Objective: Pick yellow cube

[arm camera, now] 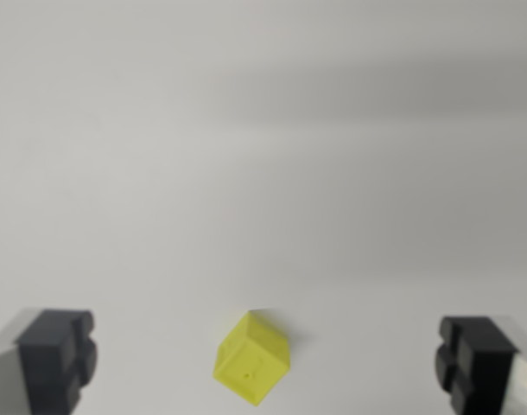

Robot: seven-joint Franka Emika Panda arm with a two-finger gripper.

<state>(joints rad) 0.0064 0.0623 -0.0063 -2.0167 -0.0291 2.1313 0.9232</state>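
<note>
Cube [251, 371]: small, bright yellow, matte, turned corner-on, one face with a tiny dimple. It sits on the white table [263, 173], between my claw [265, 365] fingers, wide apart, empty.

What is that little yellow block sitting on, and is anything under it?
The yellow cube rests, turned cornerwise, on a plain white surface, between the open pincer's two dark fingers. Whatever lies directly beneath the cube is covered by it.
</note>
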